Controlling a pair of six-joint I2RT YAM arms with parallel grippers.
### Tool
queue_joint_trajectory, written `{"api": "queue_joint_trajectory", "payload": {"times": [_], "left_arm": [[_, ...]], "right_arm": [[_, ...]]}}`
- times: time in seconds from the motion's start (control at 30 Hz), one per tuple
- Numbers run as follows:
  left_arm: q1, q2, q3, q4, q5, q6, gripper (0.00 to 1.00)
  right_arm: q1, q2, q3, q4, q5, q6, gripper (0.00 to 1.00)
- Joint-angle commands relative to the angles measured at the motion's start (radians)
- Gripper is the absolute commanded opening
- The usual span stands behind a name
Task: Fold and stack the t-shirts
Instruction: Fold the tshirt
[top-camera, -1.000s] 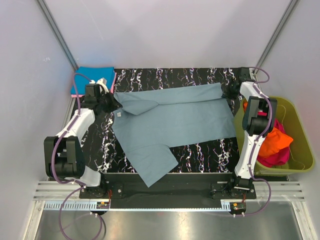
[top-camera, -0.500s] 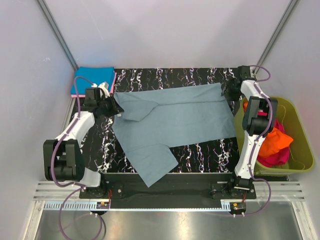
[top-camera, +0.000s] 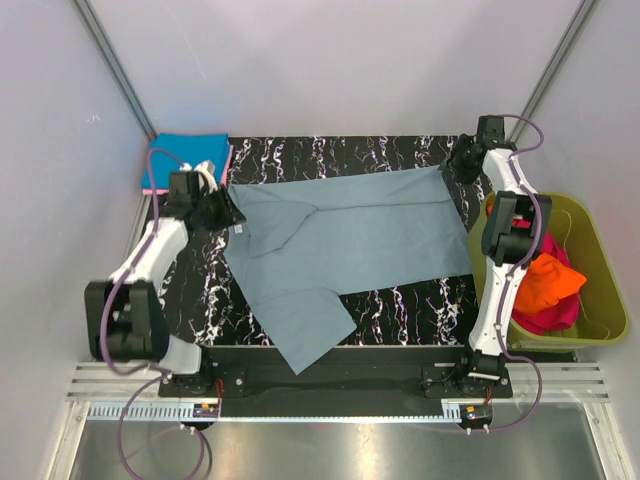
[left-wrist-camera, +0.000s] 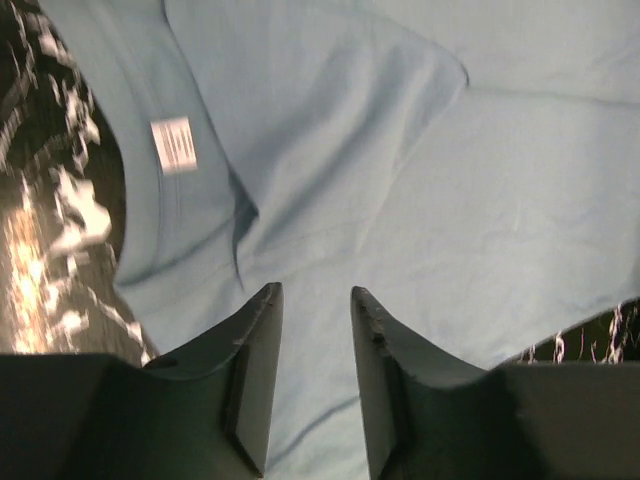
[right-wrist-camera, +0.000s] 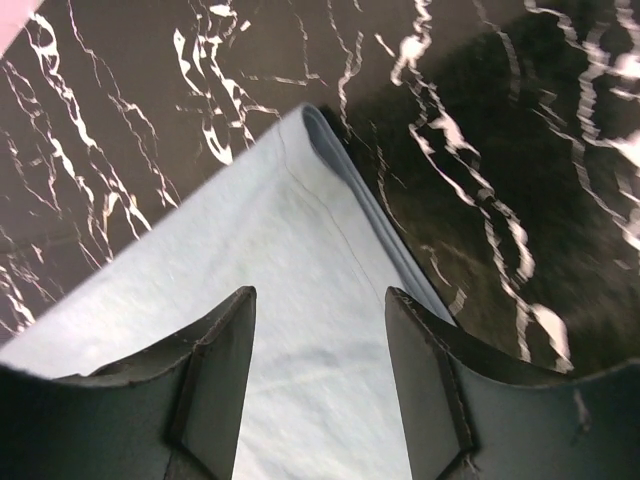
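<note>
**Fig.** Top view, 12 o'clock away from the arm bases. The grey shirt (top-camera: 350, 240) lies spread on the table (top-camera: 400, 300), its far side already folded inward. Its collar points to 9 o'clock and its hem to 3 o'clock.

**Grippers.** The left gripper (top-camera: 226, 212) hovers at the collar, fingers moderately apart and holding nothing. The right gripper (top-camera: 458, 168) hovers by the hem corner at 2 o'clock, fingers wider apart and likewise empty. In both wrist views the cloth shows unpinched between the jaws.

**Step in hand (judged).** This appears to be the release after the first fold.
- For the next fold, each gripper should pinch right at an edge, collar and hem, taking both layers.
- The pair should travel together so the fold line runs straight.
- The sleeve at 6 o'clock overhangs the near edge. It is best brought inward first, or it will drag.
- The flap at 10 o'clock is already doubled onto the body and creased. It may need smoothing, or the crease will be locked in.

**Shirt.**
- It is dusty grey-blue, thin and limp, and mostly flat, with shallow wrinkles near the collar.
- A white label (left-wrist-camera: 175, 145) sits inside the neck.
- The hem corner is slightly curled in the right wrist view.

**Others.**
- A folded blue shirt (top-camera: 185, 160) lies at 10 o'clock.
- An orange shirt (top-camera: 548, 285) and a magenta shirt (top-camera: 545, 318) wait crumpled in the tub (top-camera: 598, 262) at 4 o'clock.
</note>
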Motion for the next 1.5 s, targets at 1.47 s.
{"api": "queue_joint_trajectory", "payload": {"times": [1.47], "left_arm": [[0.068,0.733,0.771,-0.023,-0.09,-0.102,0.38]], "right_arm": [[0.025,0.389,0.612,-0.231,0.032,0.097,0.48]]}}
